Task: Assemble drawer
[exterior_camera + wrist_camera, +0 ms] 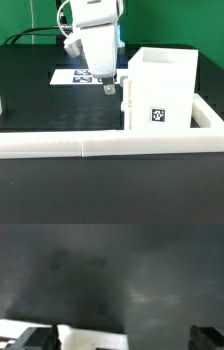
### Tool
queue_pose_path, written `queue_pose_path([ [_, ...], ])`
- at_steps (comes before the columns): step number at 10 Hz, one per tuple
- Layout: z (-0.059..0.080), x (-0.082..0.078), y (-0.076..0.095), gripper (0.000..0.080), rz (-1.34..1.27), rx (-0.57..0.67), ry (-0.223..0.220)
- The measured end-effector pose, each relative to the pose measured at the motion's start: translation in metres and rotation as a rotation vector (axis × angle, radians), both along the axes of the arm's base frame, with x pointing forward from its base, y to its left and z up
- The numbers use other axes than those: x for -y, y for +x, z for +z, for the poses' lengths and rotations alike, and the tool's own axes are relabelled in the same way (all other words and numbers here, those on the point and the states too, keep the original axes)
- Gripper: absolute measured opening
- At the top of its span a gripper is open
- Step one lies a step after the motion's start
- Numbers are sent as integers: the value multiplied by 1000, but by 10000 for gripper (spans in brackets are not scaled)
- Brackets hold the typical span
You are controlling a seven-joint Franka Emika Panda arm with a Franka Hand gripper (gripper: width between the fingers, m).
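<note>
The drawer's large white boxy housing [160, 92] stands upright at the exterior view's right, with a black-and-white tag [157, 114] on its front. My gripper [108, 88] hangs just beside the housing's left wall, pointing down over the black table. In the wrist view my gripper [125, 338] is open, its dark fingers [40, 339] wide apart. A white surface [92, 339] shows between them close to one finger; I cannot tell which part it is. Knobbed tray fronts show on the housing's left side.
A long low white border rail [90, 145] runs along the front and turns back at the exterior view's right [208, 112]. The marker board [72, 76] lies flat on the table behind my gripper.
</note>
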State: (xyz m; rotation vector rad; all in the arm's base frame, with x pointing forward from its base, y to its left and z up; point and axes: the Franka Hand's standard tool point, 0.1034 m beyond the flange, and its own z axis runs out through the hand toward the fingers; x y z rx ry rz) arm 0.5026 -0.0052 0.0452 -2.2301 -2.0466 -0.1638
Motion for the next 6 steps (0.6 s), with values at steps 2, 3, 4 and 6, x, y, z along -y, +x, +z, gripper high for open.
queue_pose_path([
  [2,-7,2,2,649,46,-3,1],
  [3,-7,3,1,649,20,-7,1],
  [4,-6,4,0,649,-53,3,-1],
  [6,-8,4,-7,649,-84,4,-7],
])
